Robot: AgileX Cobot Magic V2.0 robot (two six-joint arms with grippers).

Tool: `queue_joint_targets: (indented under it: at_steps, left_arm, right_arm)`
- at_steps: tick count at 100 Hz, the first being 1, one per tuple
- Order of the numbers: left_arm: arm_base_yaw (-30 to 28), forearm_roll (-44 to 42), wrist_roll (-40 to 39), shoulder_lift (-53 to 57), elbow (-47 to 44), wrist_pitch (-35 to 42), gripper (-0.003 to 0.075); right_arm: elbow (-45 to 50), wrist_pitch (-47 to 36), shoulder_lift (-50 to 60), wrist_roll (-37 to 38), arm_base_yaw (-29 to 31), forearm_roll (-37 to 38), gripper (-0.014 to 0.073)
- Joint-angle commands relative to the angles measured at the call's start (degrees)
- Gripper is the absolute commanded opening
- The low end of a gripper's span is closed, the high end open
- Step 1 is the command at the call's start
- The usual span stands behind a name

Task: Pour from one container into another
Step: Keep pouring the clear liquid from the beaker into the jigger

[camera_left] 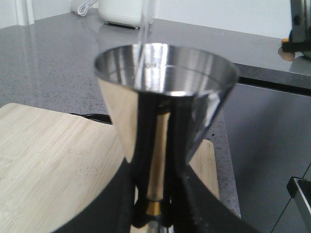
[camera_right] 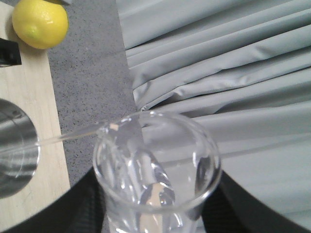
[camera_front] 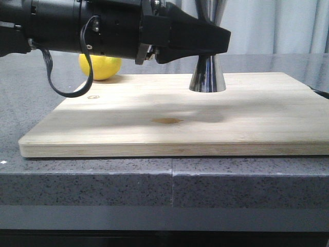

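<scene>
The steel jigger (camera_front: 207, 74) is held upright above the wooden board (camera_front: 154, 123), its top cut off by the front view's edge. My left gripper (camera_front: 208, 45) is shut on its narrow waist; in the left wrist view the black fingers (camera_left: 187, 204) flank the gold band (camera_left: 154, 208) under the wide cup (camera_left: 165, 92). In the right wrist view my right gripper (camera_right: 155, 216) is shut on the clear glass beaker (camera_right: 155, 160), which is tilted. A thin clear stream (camera_right: 68, 137) runs from its lip into the jigger's cup (camera_right: 14, 160). The same stream (camera_left: 142, 43) shows falling into the cup.
A yellow lemon (camera_front: 100, 67) lies on the board's far left corner. A white appliance (camera_left: 124, 12) stands further off on the counter. Grey curtains (camera_right: 218, 73) hang behind. The board's right edge (camera_left: 211, 165) is well away from the jigger.
</scene>
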State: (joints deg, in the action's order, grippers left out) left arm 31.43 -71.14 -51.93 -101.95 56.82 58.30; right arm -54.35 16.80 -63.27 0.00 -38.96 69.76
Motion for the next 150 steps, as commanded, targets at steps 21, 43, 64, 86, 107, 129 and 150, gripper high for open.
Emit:
queue_joint_targets:
  at_steps: [21, 43, 64, 86, 107, 129, 150]
  left_arm:
    - [0.1, 3.2, -0.3, 3.1, 1.8, 3.8, -0.0021]
    - [0.1, 3.2, -0.3, 3.1, 1.8, 3.8, -0.0021]
    - [0.1, 3.2, -0.3, 3.1, 1.8, 3.8, -0.0021]
    - [0.1, 3.2, -0.3, 3.1, 1.8, 3.8, -0.0021]
    - [0.1, 3.2, -0.3, 3.1, 1.8, 3.8, -0.0021]
    - [0.1, 3.2, -0.3, 3.1, 1.8, 3.8, -0.0021]
    - [0.1, 3.2, -0.3, 3.1, 1.8, 3.8, -0.0021]
  right_arm:
    - [-2.1, -1.6, 1.0, 0.0, -0.1, 3.2, 0.0219]
    - [-2.1, -1.6, 1.0, 0.0, -0.1, 4.2, 0.0219]
    - [-2.1, -2.1, 1.0, 0.0, -0.1, 5.1, 0.0219]
    - [-2.1, -2.1, 1.0, 0.0, -0.1, 6.2, 0.0219]
    - [-2.1, -2.1, 1.0, 0.0, -0.1, 7.1, 0.0219]
    - [-2.1, -2.1, 1.0, 0.0, -0.1, 7.9, 0.0219]
    - [-2.1, -2.0, 1.0, 0.0, -0.1, 9.1, 0.0219]
